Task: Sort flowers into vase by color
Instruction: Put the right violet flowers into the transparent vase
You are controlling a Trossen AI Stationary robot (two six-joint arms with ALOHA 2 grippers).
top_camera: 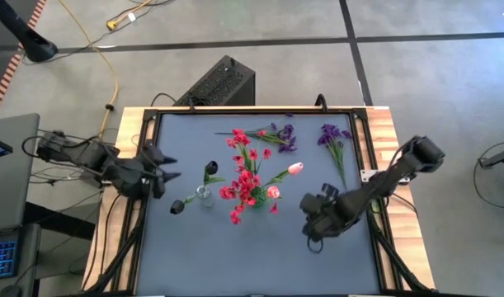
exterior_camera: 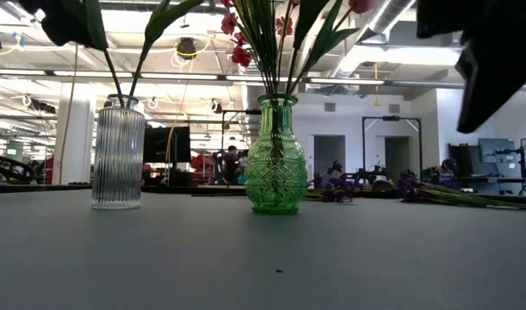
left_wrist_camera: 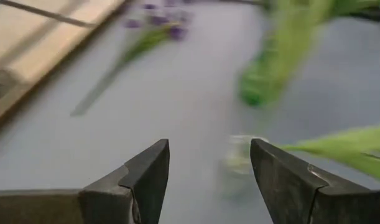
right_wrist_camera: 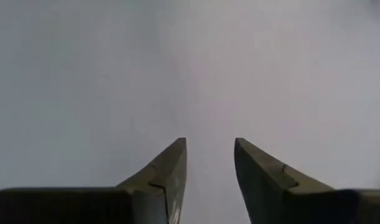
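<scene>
Red flowers sit in the green vase (mid-table), purple ones lie loose behind. Left gripper hovers near the clear vase, fingers apart, empty; right gripper over bare table, also empty, narrower gap.

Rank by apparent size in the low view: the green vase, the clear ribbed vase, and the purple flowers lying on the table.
1. Green vase and clear ribbed vase: look about alike, so unranked.
2. Purple flowers: smallest, though they lie farther back, so that is unsure.
</scene>
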